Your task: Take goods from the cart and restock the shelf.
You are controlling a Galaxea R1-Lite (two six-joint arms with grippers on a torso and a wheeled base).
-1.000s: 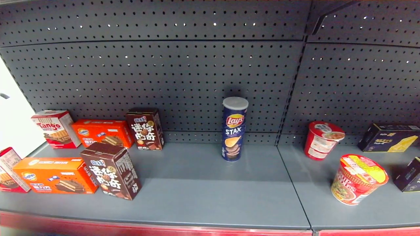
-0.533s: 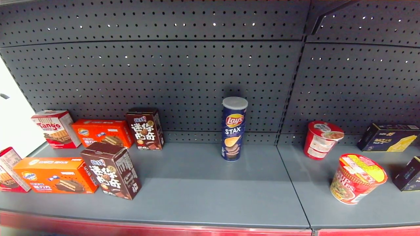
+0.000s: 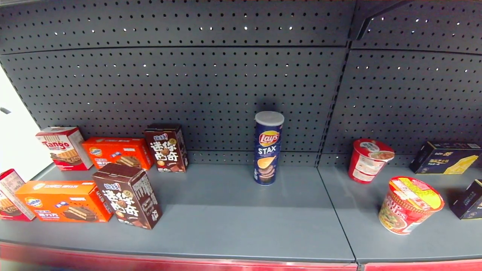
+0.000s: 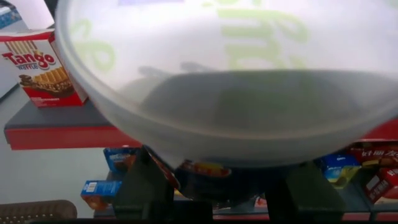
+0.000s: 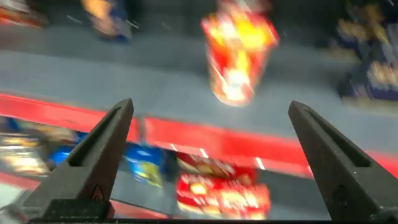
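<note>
A grey shelf (image 3: 233, 218) carries a blue chips can (image 3: 268, 148) with a translucent lid, standing upright near the pegboard back. In the left wrist view my left gripper (image 4: 224, 186) is shut on a similar can whose big translucent lid (image 4: 236, 81) faces the camera; the dark fingers (image 4: 143, 193) flank its blue body. My right gripper (image 5: 210, 104) is open with nothing between its fingers (image 5: 93, 162), below and in front of the shelf's red edge (image 5: 186, 134). A red cup of noodles (image 5: 239, 56) stands on the shelf beyond it.
Brown (image 3: 130, 195) and orange (image 3: 64, 201) biscuit boxes fill the shelf's left part. Two red noodle cups (image 3: 409, 206) and dark blue boxes (image 3: 446, 158) are on the right. Bare shelf lies around and in front of the standing can. A lower shelf holds more goods (image 5: 217, 193).
</note>
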